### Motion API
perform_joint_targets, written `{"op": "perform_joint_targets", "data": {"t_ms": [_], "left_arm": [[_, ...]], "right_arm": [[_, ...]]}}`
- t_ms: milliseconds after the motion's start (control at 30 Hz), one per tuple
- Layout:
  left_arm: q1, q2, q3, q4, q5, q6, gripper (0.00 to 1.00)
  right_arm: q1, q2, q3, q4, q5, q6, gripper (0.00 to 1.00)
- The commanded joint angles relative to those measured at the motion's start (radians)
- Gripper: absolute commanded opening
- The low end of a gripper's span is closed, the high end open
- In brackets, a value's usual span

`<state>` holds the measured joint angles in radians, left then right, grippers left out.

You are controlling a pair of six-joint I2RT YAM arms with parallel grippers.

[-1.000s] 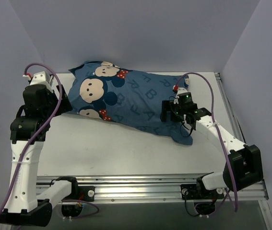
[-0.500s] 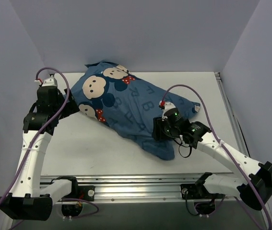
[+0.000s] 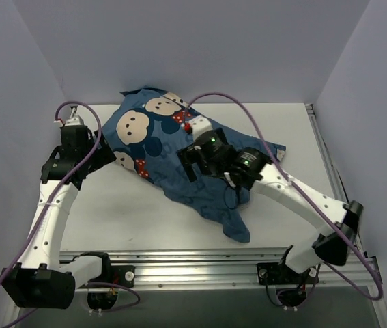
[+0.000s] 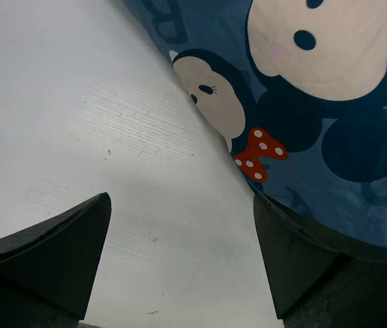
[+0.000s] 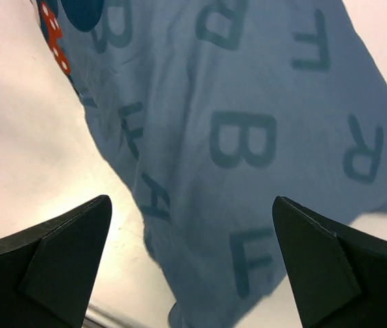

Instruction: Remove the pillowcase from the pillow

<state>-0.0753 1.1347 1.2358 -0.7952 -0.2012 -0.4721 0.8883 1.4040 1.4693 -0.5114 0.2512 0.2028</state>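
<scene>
- White tabletop (image 3: 145,219), pale lilac walls (image 3: 248,48) on three sides.
- Left gripper (image 4: 179,199): released, jaws wide, only bare tabletop between them.
- Its 3 o'clock finger (image 4: 309,266) is well above the edge of the pillowcase (image 3: 159,137).
- Past that finger, toward 1 o'clock in the left wrist view: a small mouse face (image 4: 213,96) and a red dotted bow (image 4: 260,152) at the fabric edge.
- Right gripper (image 5: 190,199): released, jaws wide, nothing held. It is over the lettered middle of the pillowcase, clear of the fabric.
- Below it, dark letters (image 5: 242,140) on blue, with bare tabletop at 9 o'clock in the right wrist view.
- In the top view the pillowcase lies diagonally from 11 o'clock to 5 o'clock across the tabletop.
- Its 11 o'clock end is plump, carries the big mouse faces (image 3: 133,125) and sits against the back wall.
- Its 5 o'clock end is a thin limp tail near the front edge.
- The left gripper is above the pillowcase's 9 o'clock edge.
- A purple cable (image 3: 241,109) arcs over the pillowcase from the right wrist.
</scene>
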Motion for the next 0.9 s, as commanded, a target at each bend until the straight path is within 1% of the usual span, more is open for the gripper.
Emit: {"op": "perform_joint_targets", "data": {"t_ms": [0, 67, 133, 167, 200, 300, 400, 433, 500, 533, 567, 633, 667, 700, 767, 800, 867], "left_arm": [[0.025, 0.013, -0.028, 0.022, -0.017, -0.025, 0.94], [0.052, 0.007, -0.056, 0.01, -0.015, -0.026, 0.94], [0.069, -0.004, -0.082, 0.004, -0.007, -0.025, 0.94], [0.071, -0.019, -0.105, -0.001, -0.006, -0.023, 0.94], [0.118, -0.027, -0.117, -0.002, -0.001, -0.022, 0.94], [0.153, -0.062, -0.154, -0.009, 0.016, -0.014, 0.94], [0.167, -0.087, -0.173, -0.018, 0.02, -0.005, 0.94], [0.17, -0.092, -0.174, -0.019, 0.02, 0.0, 0.94], [0.17, -0.105, -0.176, -0.029, 0.011, 0.003, 0.94], [0.172, -0.111, -0.18, -0.029, 0.009, 0.004, 0.94], [0.172, -0.121, -0.182, -0.032, 0.009, 0.006, 0.94], [0.174, -0.127, -0.183, -0.032, 0.008, 0.009, 0.94], [0.174, -0.133, -0.182, -0.036, 0.008, 0.01, 0.94], [0.175, -0.135, -0.182, -0.038, 0.009, 0.012, 0.94], [0.174, -0.142, -0.168, -0.048, 0.005, 0.018, 0.94], [0.174, -0.144, -0.161, -0.053, 0.003, 0.02, 0.94], [0.174, -0.153, -0.125, -0.07, -0.006, 0.026, 0.94]], "right_arm": [[0.084, 0.163, 0.051, 0.023, 0.164, -0.206, 1.0], [0.126, 0.258, 0.086, 0.045, 0.213, -0.287, 1.0], [0.156, 0.305, 0.108, 0.077, 0.256, -0.327, 1.0], [0.165, 0.346, 0.106, 0.123, 0.276, -0.347, 1.0], [0.175, 0.368, 0.106, 0.143, 0.311, -0.386, 1.0], [0.195, 0.455, 0.106, 0.217, 0.344, -0.433, 1.0], [0.204, 0.535, 0.085, 0.306, 0.416, -0.5, 1.0], [0.208, 0.558, 0.082, 0.326, 0.494, -0.534, 1.0], [0.21, 0.63, 0.075, 0.382, 0.557, -0.562, 1.0], [0.21, 0.653, 0.072, 0.422, 0.621, -0.595, 1.0], [0.209, 0.7, 0.077, 0.435, 0.647, -0.611, 1.0], [0.205, 0.743, 0.092, 0.447, 0.694, -0.629, 1.0], [0.205, 0.774, 0.104, 0.438, 0.706, -0.634, 0.96], [0.205, 0.782, 0.124, 0.435, 0.711, -0.632, 0.78], [0.205, 0.782, 0.141, 0.413, 0.698, -0.616, 0.5], [0.205, 0.776, 0.16, 0.404, 0.692, -0.608, 0.27], [0.209, 0.742, 0.174, 0.383, 0.675, -0.6, 0.11]]}}
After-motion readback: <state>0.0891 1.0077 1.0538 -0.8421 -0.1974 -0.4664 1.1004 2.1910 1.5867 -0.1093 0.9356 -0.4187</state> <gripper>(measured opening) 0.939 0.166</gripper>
